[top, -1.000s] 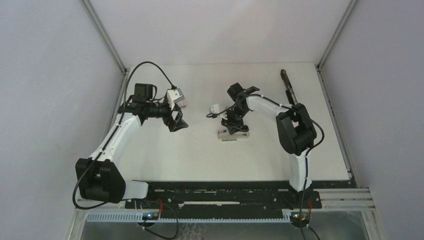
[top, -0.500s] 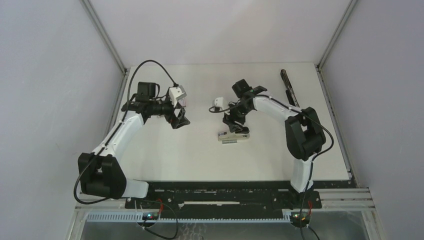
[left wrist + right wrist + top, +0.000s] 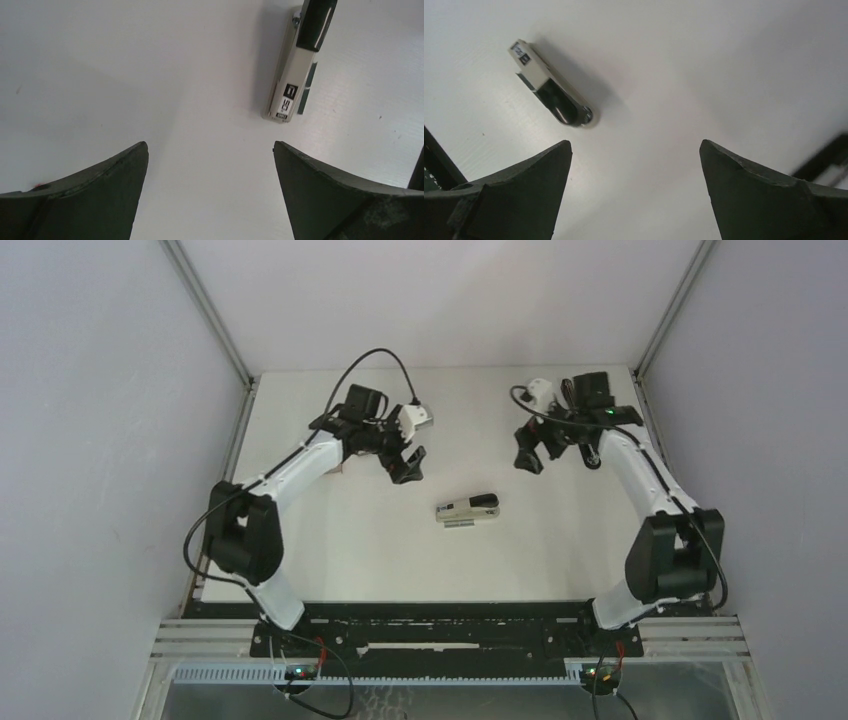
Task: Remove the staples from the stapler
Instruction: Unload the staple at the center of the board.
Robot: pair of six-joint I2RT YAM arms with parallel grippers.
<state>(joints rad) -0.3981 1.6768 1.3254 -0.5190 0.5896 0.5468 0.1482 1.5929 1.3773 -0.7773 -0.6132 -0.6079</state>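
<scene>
Both grippers gape wide, holding nothing. From above, the stapler point(image 3: 467, 508) lies near frame centre, long axis left-right, below and between the left gripper point(image 3: 407, 466) and the right gripper point(image 3: 528, 452), about equally near. The left wrist view shows it upper right, the right wrist view upper left. The staples cannot be made out.

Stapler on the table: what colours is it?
The stapler is cream with a black end and a small black-and-white label, clearest in the left wrist view.

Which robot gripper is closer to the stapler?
Left, but only just. The left gripper hovers open past the stapler, off to its left side. The right gripper hovers open past it on the right, slightly farther away.
</scene>
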